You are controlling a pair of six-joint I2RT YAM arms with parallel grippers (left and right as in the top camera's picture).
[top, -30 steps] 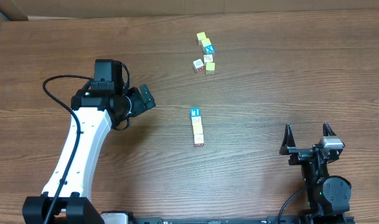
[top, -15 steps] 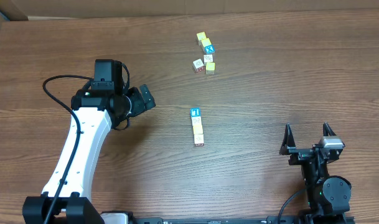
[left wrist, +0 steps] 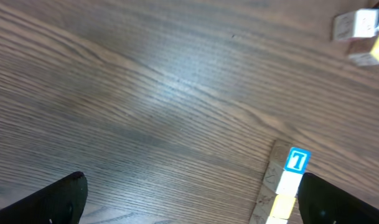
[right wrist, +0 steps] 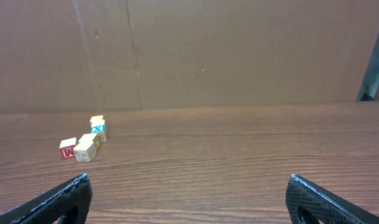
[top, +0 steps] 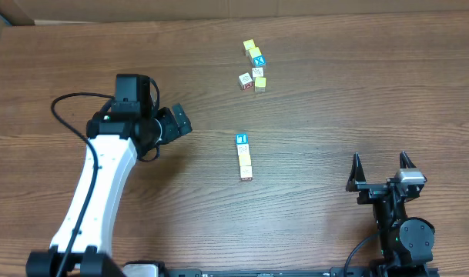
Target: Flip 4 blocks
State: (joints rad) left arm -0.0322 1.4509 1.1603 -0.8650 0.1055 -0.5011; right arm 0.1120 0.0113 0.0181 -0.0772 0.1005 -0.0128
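Left gripper (top: 177, 121) is the one near the work. Its jaws are spread wide and hold nothing, and it hangs over bare table (top: 334, 92) a little to the left of the blocks. My right gripper (top: 380, 165) is parked at the front right of the table, also wide and empty, well apart from everything.

Nearest to the left gripper is the row of four blocks (top: 244, 158) at mid-table, apparently touching end to end. The blue-faced block (top: 241, 139) is at the far end, two cream blocks (top: 244, 156) sit in front of it, and the reddish block (top: 246, 176) is at the near end. Through the left wrist camera the blue face shows just inside one of my fingers.

Farther back is a cluster of loose cubes (top: 253, 68), including the blue cube marked X (top: 257, 60). I judge those are not mine to turn.

The main risk is the tight packing. Jaws this wide, closing on one tiny block, could catch or push its neighbour and scatter the line. A shallow or off-centre pinch might let a block squirt out or land on the same face. Reaching too far would also put me in the wrong group.
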